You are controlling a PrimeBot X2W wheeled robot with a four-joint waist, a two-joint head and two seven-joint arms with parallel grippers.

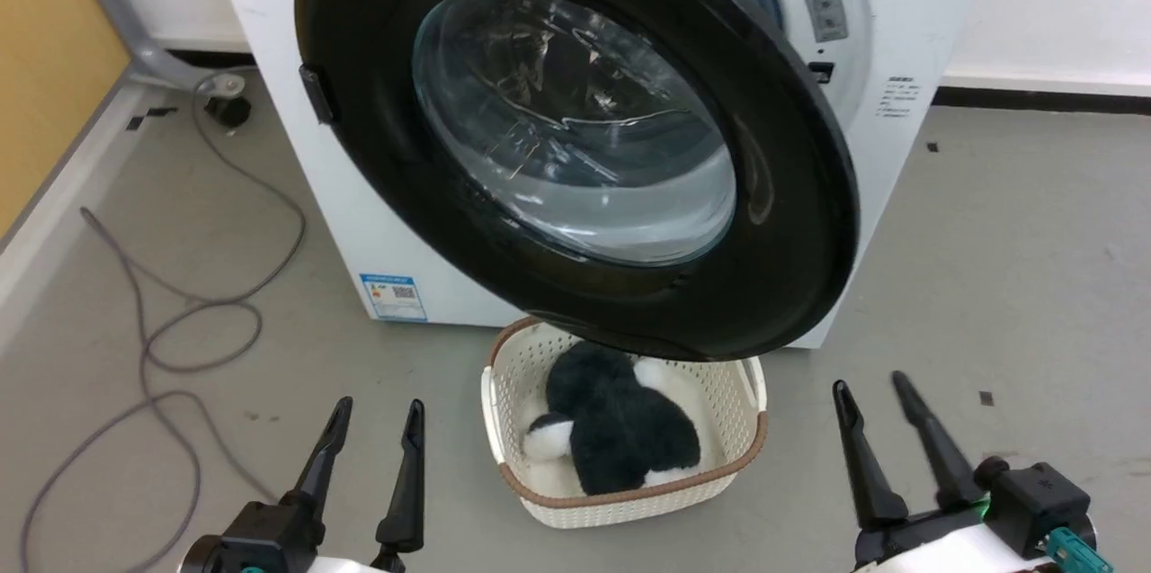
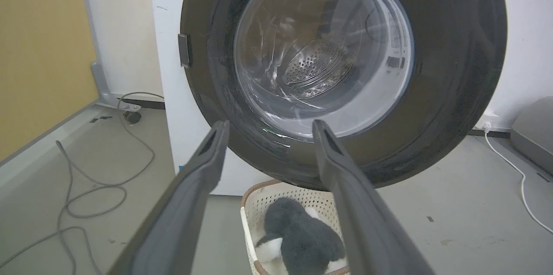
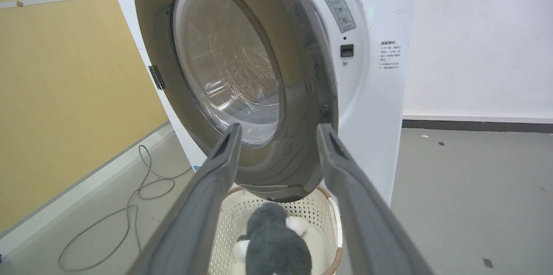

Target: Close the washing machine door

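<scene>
The washing machine door [image 1: 791, 222], a big round black ring with a bulging clear glass bowl, stands part-open in front of the white washing machine [image 1: 360, 222], hinged on the left and swung out at its right edge. It also shows as the door [image 2: 458, 72] and door [image 3: 302, 106] in the wrist views. My left gripper [image 1: 376, 418] hangs open at the lower left, well short of the door. At the lower right my right gripper [image 1: 870, 391] is open too, below the door's free edge. Both hold nothing.
A white perforated basket [image 1: 737, 456] with a black-and-white plush toy [image 1: 620, 429] sits on the floor under the door, between my grippers. A grey cable [image 1: 180, 321] loops over the floor at the left, beside a yellow wall [image 1: 45, 60].
</scene>
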